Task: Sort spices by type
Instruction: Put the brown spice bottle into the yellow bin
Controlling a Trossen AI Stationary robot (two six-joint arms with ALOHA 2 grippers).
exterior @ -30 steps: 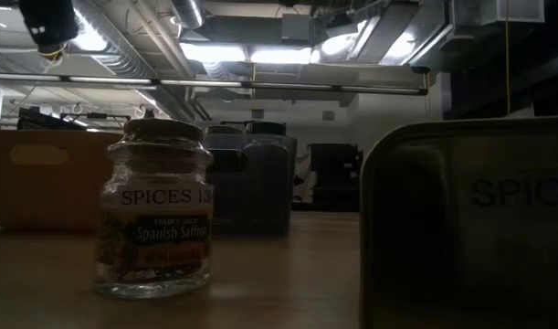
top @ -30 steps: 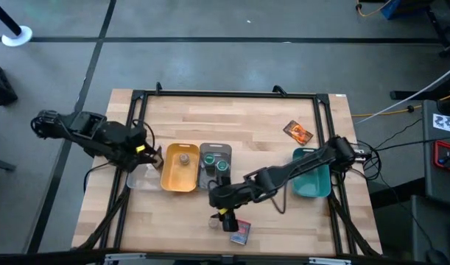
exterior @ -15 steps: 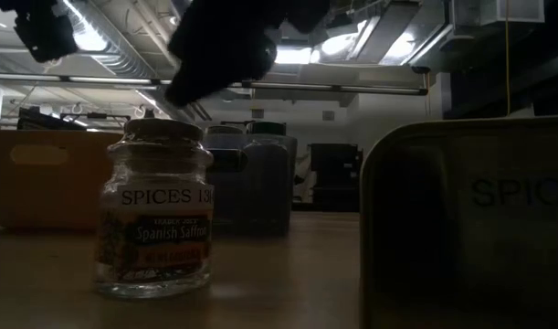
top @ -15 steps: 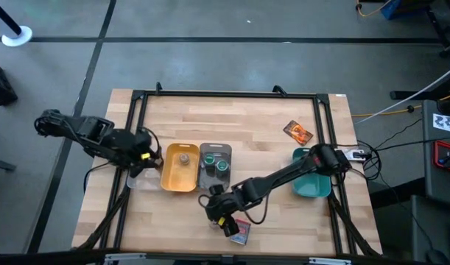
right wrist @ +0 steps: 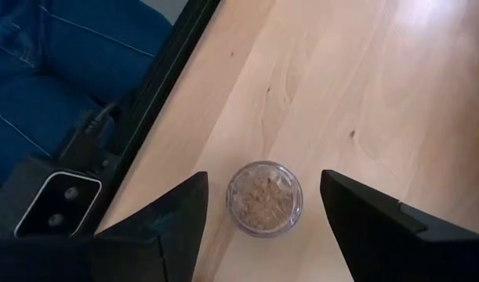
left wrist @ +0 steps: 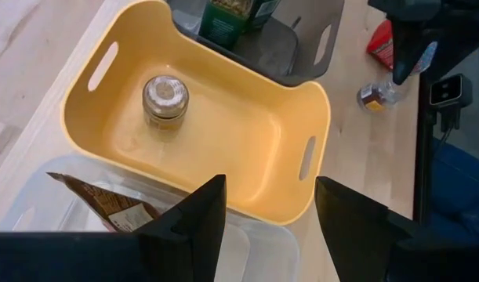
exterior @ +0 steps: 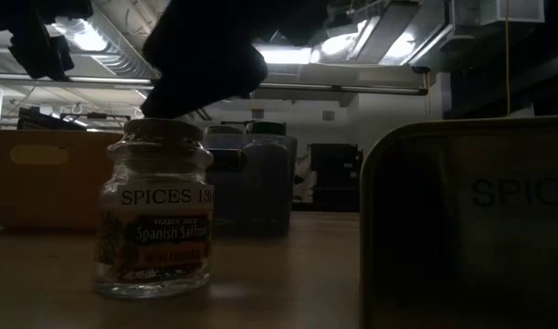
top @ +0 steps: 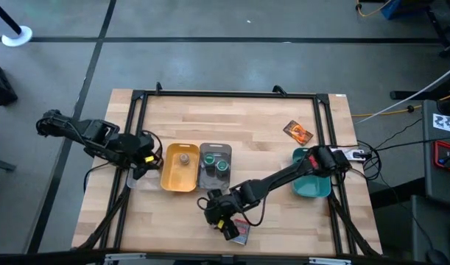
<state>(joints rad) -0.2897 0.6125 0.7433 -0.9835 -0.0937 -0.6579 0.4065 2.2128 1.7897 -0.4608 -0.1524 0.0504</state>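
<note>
Near the front edge of the worktop, just beside a red box: a loose jar, upright and on its own. Belongs, judging by its tan top, with the matching jar already in the yellow tray.

Right above that loose jar: the right gripper, fingers spread wide to either side of the lid, nothing clasped. Looks lined up that way for a straight drop and a pinch around the lid or neck. Seen level across the worktop, hangs just over the lid; cannot tell whether touching.

Over the clear tray at the worktop's left edge: the left gripper, also spread and empty, waiting. Beneath it in that tray: a brown packet.

In the grey tray, next to the yellow one: two green-lidded jars, paired by kind. Suggests one tray per kind.

Near the worktop's right edge, toward the back: a second packet, well apart from its match, not yet sorted. The teal tray at the right edge: presumably for the boxes.

Risk for the coming pinch: the red box so near the jar, easily nudged by a wide finger.
</note>
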